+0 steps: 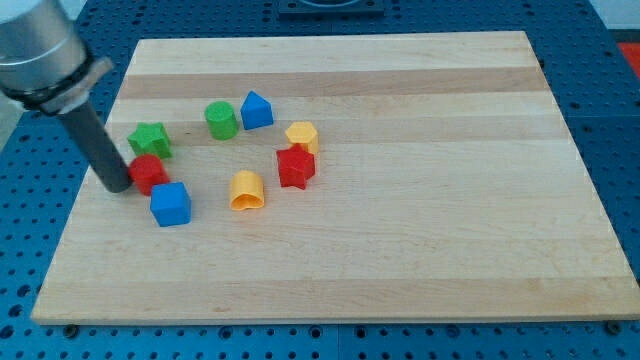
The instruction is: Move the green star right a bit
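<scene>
My tip (117,186), a bare rod grasping nothing, touches the red block's (149,173) left side; the green star (149,139) sits just beyond, slightly right, toward the board's (400,250) far-left.

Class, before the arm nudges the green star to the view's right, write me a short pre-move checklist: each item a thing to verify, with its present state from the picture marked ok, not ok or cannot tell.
1. Green star lies flat on the wooden board: ok.
2. My tip sits on the star's left flank, ready to push right: not ok; it is lower, beside the red block.
3. My tip clear of other blocks: not ok; it looks to be touching the red block.
4. Path to the star's right free for a short push: ok; a gap shows before the green cylinder.
5. Star far from the board's edge: ok.
</scene>
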{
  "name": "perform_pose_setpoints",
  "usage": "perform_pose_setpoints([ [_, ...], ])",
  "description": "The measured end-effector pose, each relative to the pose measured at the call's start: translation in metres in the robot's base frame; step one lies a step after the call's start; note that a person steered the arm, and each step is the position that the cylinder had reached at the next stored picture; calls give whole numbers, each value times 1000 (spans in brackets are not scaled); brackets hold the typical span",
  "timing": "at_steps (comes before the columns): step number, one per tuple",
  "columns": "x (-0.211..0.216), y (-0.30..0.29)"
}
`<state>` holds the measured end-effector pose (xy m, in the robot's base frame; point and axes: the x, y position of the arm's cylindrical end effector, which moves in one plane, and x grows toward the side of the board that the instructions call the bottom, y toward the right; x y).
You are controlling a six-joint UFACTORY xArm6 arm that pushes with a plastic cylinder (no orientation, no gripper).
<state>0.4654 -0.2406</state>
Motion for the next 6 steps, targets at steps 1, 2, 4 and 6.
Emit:
perform_pose_setpoints([
  [1,-4,-40],
  [2,-47,-58],
  [4,-60,20],
  [6,-150,69],
])
